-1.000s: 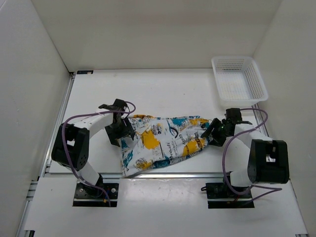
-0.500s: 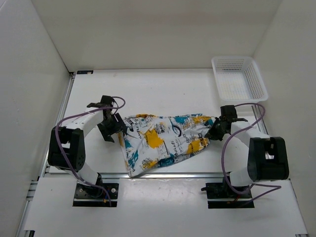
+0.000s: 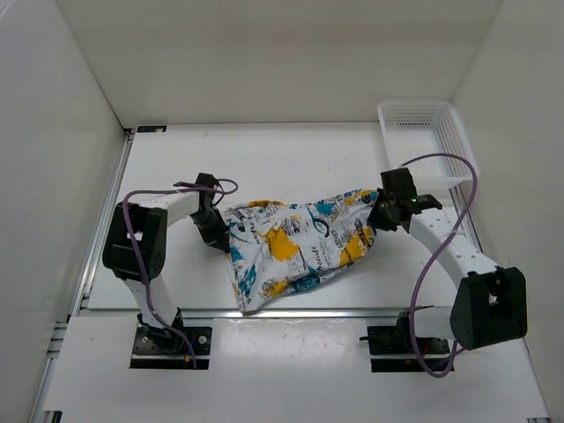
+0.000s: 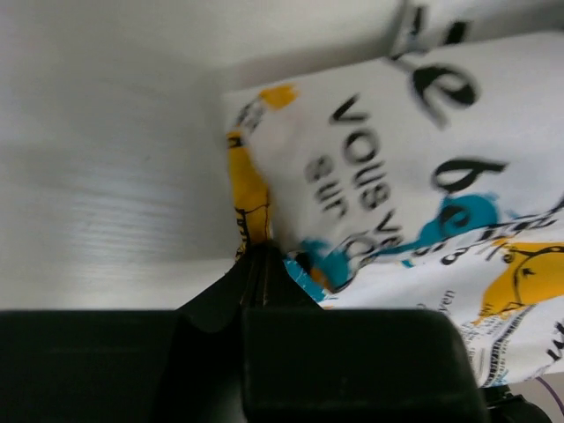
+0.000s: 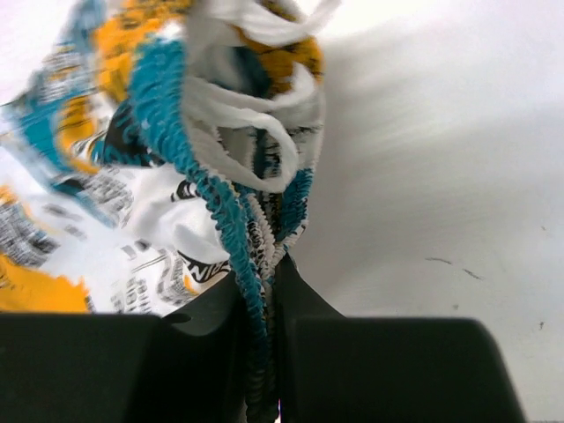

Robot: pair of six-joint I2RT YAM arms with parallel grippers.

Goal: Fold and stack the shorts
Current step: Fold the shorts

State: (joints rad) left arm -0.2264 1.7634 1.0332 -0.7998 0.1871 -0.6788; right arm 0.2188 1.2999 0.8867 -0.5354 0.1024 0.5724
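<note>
The shorts [image 3: 295, 242], white with teal, yellow and black print, stretch between both arms over the middle of the table, one end trailing toward the front edge. My left gripper [image 3: 222, 233] is shut on their left corner; in the left wrist view its tips [image 4: 262, 256] pinch the yellow-edged hem of the shorts [image 4: 397, 167]. At the right end my right gripper [image 3: 381, 214] is shut on the gathered elastic waistband, which runs between the jaws [image 5: 262, 291] in the right wrist view, with the shorts [image 5: 159, 167] bunched above them.
A white mesh basket [image 3: 426, 141] stands at the back right corner, just behind the right arm. White walls close in the table at the back and on both sides. A metal rail [image 3: 291, 311] runs along the front edge.
Both grippers have shut on the shorts' ends. The right gripper has lifted its end back and slightly left; the left gripper has lowered slightly onto the left corner. The cloth is pulled more taut.
</note>
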